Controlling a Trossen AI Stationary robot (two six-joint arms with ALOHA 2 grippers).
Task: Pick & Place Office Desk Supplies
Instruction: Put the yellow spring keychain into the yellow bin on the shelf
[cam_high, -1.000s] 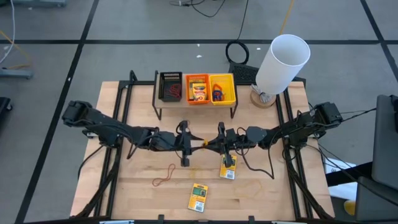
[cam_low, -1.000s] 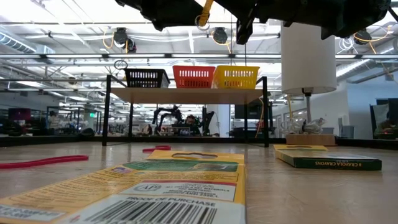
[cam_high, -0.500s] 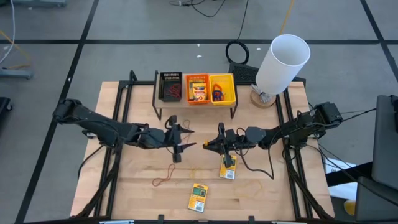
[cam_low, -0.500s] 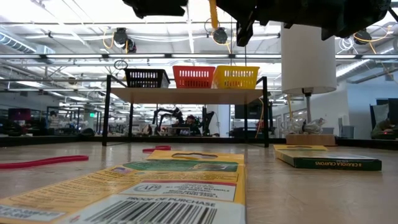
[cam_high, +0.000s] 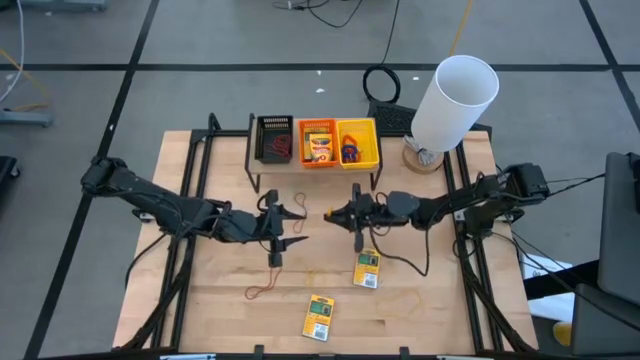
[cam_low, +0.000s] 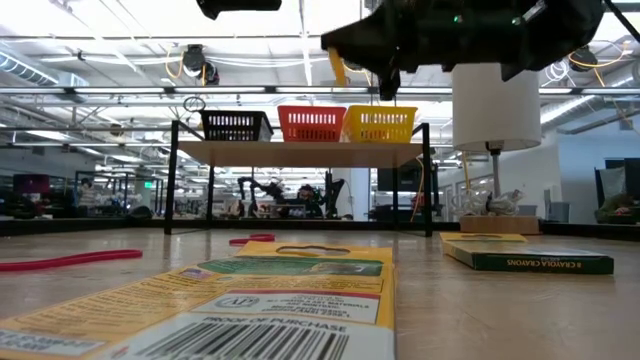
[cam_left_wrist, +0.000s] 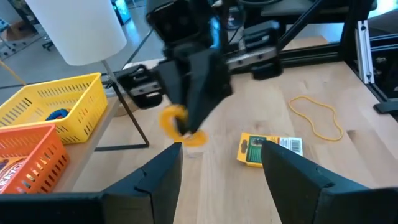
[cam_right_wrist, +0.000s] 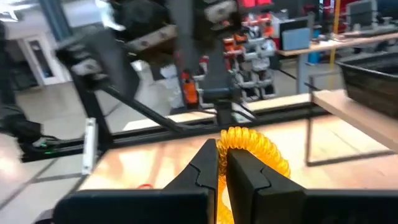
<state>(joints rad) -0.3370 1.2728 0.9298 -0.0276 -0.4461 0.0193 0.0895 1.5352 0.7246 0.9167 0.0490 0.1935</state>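
Overhead, your bench (cam_high: 420, 310) held two yellow packs (cam_high: 366, 270) below the right end effector (cam_high: 333, 213), which was clamped on a coiled yellow band (cam_left_wrist: 181, 123) (bins lay beyond); the left end effector (cam_high: 297, 226) stood apart, empty.

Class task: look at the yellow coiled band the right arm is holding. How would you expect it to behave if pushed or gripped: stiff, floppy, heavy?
The yellow coiled band, pinched in the right gripper, looks thin and looped, so it is probably light and floppy. It hangs from the jaws in the left wrist view, which suggests it sags freely. If pushed, it would likely deform rather than slide neatly.
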